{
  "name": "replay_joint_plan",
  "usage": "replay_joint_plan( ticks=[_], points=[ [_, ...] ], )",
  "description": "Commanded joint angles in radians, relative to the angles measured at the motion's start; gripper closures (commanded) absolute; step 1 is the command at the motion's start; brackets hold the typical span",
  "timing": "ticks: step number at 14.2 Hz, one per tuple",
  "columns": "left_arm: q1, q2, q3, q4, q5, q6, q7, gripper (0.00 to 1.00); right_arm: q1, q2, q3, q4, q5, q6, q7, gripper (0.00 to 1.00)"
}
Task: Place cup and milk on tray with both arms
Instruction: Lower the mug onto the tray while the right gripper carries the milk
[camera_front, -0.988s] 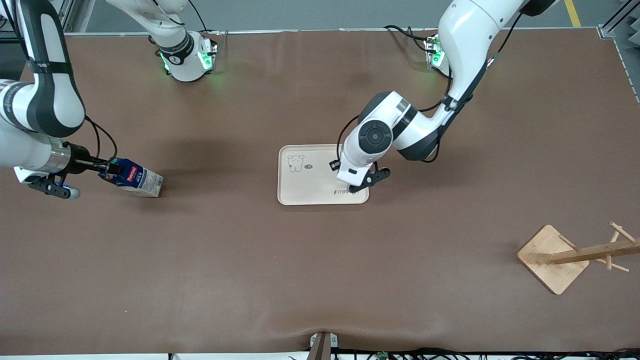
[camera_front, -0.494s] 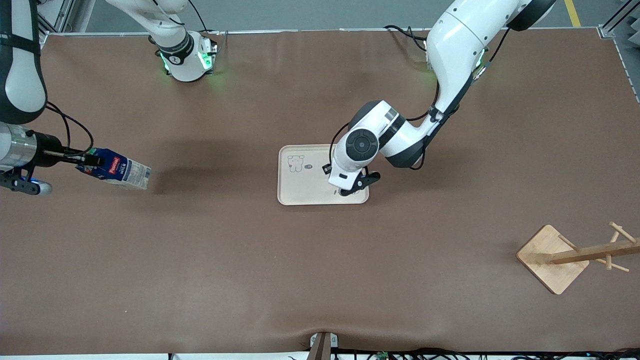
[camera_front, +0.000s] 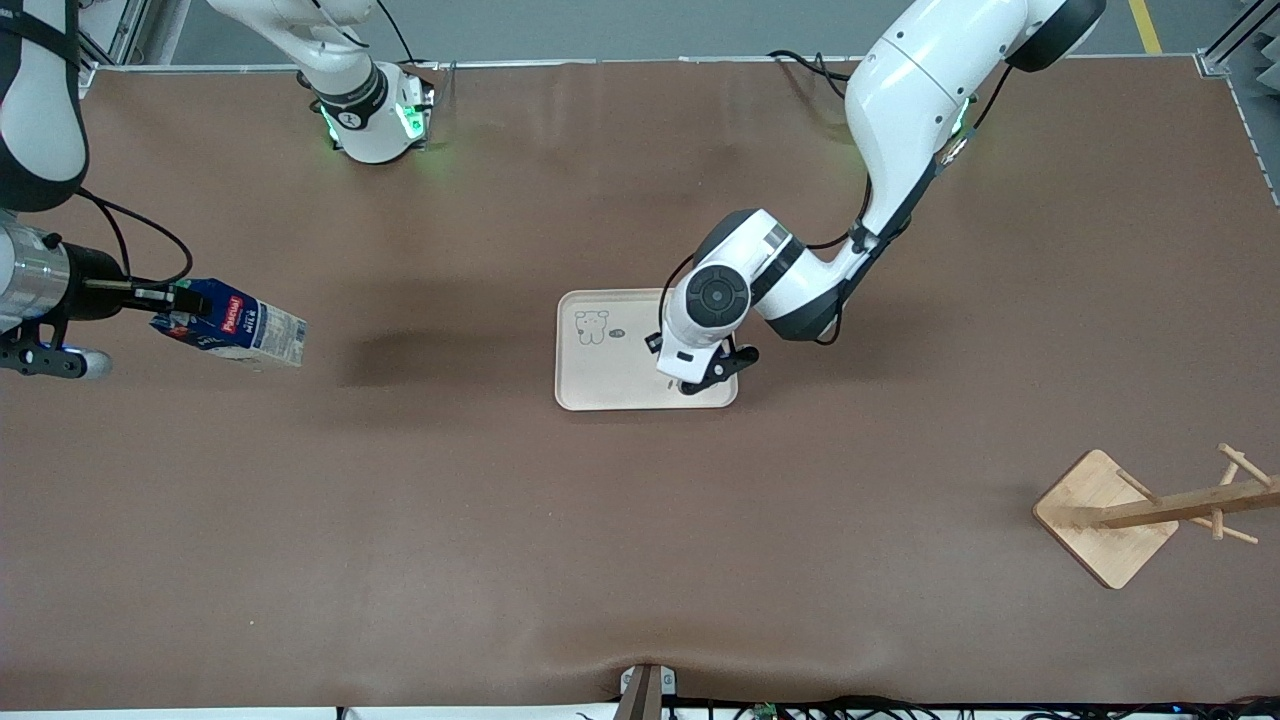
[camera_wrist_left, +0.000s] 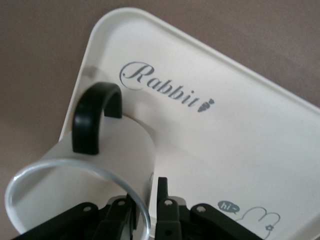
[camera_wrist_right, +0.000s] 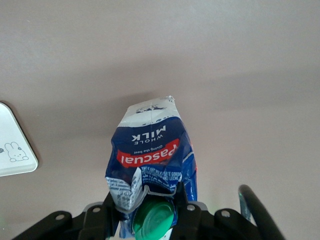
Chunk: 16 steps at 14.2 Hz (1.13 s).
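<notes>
Here, cup in tray, milk aloft

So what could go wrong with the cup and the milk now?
The small white cup with the black handle sits near the cream tray's edge with the left gripper loosening around its rim; pulling away crookedly might tip it. The right gripper holds the dark-blue milk carton tilted, by its top, over the table; it could slip or land leaning.
</notes>
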Motion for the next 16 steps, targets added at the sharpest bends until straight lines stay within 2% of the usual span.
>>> replay_joint_plan(
  ticks=[1,3,5,9,13,16],
  points=[
    [-0.019,0.017,0.014,0.028,0.027,-0.003,-0.022,0.41,0.041,0.001,0.001,0.028,-0.015,-0.019,0.052,1.0],
    [-0.019,0.011,0.02,0.032,0.039,-0.003,-0.019,0.0,0.106,0.001,0.001,0.028,-0.013,-0.025,0.133,1.0],
    [-0.015,0.0,0.02,0.055,0.096,-0.007,-0.025,0.0,0.161,0.001,0.003,0.029,-0.001,-0.035,0.182,1.0],
    [0.016,-0.046,0.026,0.069,0.101,-0.062,-0.019,0.0,0.281,0.003,0.003,0.04,0.031,-0.013,0.322,1.0],
    [0.097,-0.159,0.026,0.071,0.102,-0.11,-0.004,0.0,0.413,0.039,0.001,0.035,0.103,0.08,0.365,1.0],
    [0.156,-0.239,0.028,0.072,0.115,-0.147,0.015,0.0,0.523,0.052,0.001,0.017,0.116,0.155,0.599,1.0]
  ],
)
